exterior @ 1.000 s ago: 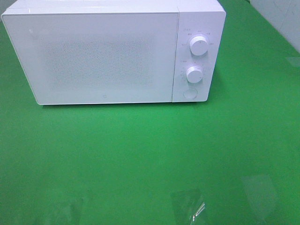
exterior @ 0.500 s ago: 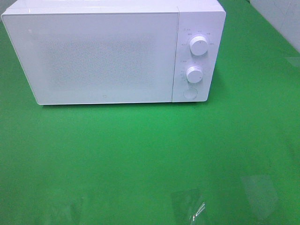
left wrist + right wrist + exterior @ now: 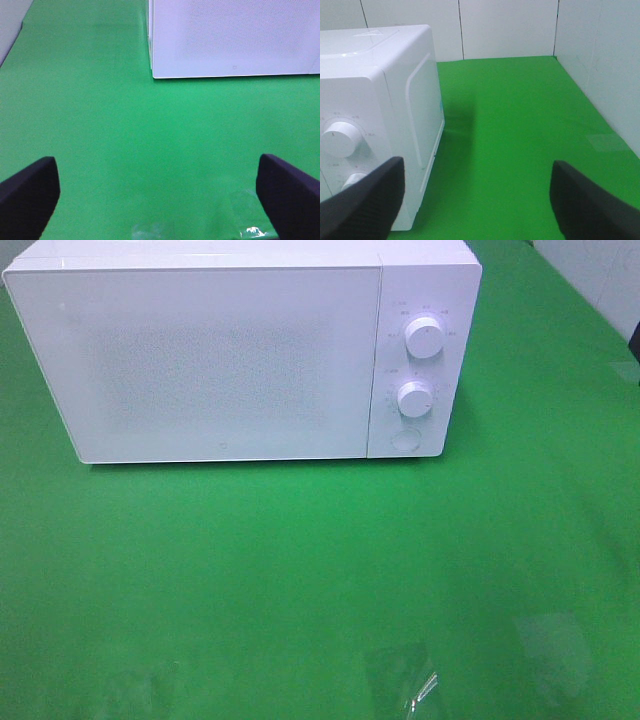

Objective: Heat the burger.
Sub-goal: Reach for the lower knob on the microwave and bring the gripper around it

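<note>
A white microwave (image 3: 220,360) is set on the green table (image 3: 300,570), at the back. Its door (image 3: 210,360) is shut. Two round knobs are seen beside the door, an upper knob (image 3: 425,338) and a lower knob (image 3: 415,398). A round button (image 3: 405,440) is placed under them. A shiny clear patch (image 3: 405,680) is seen on the table near the front edge.

The burger is not seen in any view, so its place cannot be told.

The left claw (image 3: 160,200) is held wide open over the bare green table, in front of one bottom corner of the microwave. Nothing is held between its dark fingers (image 3: 27,197).

The right claw (image 3: 477,200) is held wide open too, near the knob end of the microwave. Nothing is held by it. White walls (image 3: 505,27) are seen behind the table.
</note>
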{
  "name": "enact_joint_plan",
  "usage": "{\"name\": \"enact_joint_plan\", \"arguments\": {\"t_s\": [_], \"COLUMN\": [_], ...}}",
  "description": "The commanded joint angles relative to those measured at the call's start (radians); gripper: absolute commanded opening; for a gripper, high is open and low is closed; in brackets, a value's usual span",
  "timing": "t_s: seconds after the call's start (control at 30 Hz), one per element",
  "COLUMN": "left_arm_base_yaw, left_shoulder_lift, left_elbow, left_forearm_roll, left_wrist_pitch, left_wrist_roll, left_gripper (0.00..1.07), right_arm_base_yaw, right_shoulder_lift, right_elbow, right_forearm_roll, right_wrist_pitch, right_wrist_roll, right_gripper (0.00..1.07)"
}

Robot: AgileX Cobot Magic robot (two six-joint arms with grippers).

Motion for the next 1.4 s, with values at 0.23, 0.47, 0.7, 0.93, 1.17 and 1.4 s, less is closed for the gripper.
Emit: {"name": "enact_joint_plan", "arguments": {"t_s": [0.23, 0.47, 0.7, 0.93, 1.17, 1.4], "left_arm_base_yaw": [-0.004, -0.004, -0.004, -0.004, -0.004, -0.004], "left_shoulder_lift": [-0.006, -0.006, -0.006, -0.006, -0.006, -0.006], "left_elbow": [0.003, 0.003, 0.003, 0.003, 0.003, 0.003], "left_forearm_roll": [-0.006, -0.006, -0.006, -0.006, -0.006, -0.006], "left_wrist_pitch": [-0.009, -0.009, -0.009, -0.009, -0.009, -0.009], "left_wrist_roll": [-0.004, -0.004, -0.004, -0.004, -0.004, -0.004], "left_gripper": [1.01, 1.01, 1.01, 1.01, 1.01, 1.01], "right_arm_base_yaw": [0.063, 0.357, 0.581, 0.726, 0.785, 0.784], "right_shoulder_lift": [0.159, 0.339, 0.506, 0.601, 0.695, 0.756], "right_elbow": [0.003, 0.003, 0.0, -0.033, -0.12, -0.194], "right_forearm_roll": [0.18, 0.462, 0.661, 0.824, 0.835, 0.836], "right_wrist_pitch": [-0.223, -0.476, -0.672, -0.734, -0.737, -0.772], "right_wrist_roll": [-0.186, -0.427, -0.425, -0.415, -0.415, -0.415], "right_gripper": [0.76, 0.76, 0.76, 0.76, 0.76, 0.76]}}
